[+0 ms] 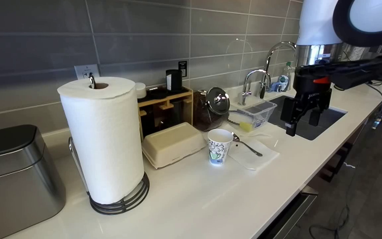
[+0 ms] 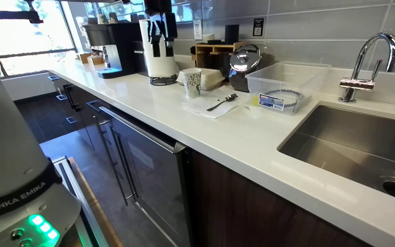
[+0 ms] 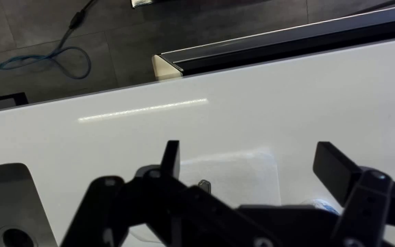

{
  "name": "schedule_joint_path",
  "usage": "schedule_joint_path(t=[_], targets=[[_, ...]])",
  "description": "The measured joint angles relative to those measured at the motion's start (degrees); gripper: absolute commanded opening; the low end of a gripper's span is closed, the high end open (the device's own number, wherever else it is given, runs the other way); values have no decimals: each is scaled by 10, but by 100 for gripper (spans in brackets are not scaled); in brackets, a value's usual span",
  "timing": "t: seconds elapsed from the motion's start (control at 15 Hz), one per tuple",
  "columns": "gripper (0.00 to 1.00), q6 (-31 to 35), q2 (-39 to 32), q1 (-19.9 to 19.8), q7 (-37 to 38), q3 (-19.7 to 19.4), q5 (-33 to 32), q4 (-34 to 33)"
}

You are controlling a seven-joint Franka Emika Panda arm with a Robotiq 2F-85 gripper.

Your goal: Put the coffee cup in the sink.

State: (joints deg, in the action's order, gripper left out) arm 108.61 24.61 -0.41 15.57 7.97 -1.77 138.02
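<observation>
Cup [image 2: 192, 83] upright on ctr [image 2: 252, 137], spoon [image 2: 222, 102] on napkin [image 2: 214, 113]; plastic bin [image 2: 267, 84] btwn cup & sink [image 2: 355, 127]; gripper [image 2: 163, 51] above ctr, fingers [image 2: 156, 50] apart.

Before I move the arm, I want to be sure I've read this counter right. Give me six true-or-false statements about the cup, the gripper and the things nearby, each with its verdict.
1. The coffee cup stands upright on the counter. True.
2. The cup is being held. False: the gripper is open and apart from the cup.
3. The clear bin stands on the counter beside the sink. True.
4. The cup is nearer the sink than the bin is. False: the bin is the nearer of the two.
5. The spoon lies on white paper. True.
6. The cup stands between the spoon and the sink. False: the spoon lies on the sink side of the cup.
</observation>
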Motion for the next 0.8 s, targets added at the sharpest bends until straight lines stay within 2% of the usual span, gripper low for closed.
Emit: schedule_joint_path(t=[0.47,0.6,0.8], targets=[[100,0,-1,0,5,0,0,0],[100,5,-7,0,38,2,4,-3],[100,25,-41,0,129,16,17,-19]])
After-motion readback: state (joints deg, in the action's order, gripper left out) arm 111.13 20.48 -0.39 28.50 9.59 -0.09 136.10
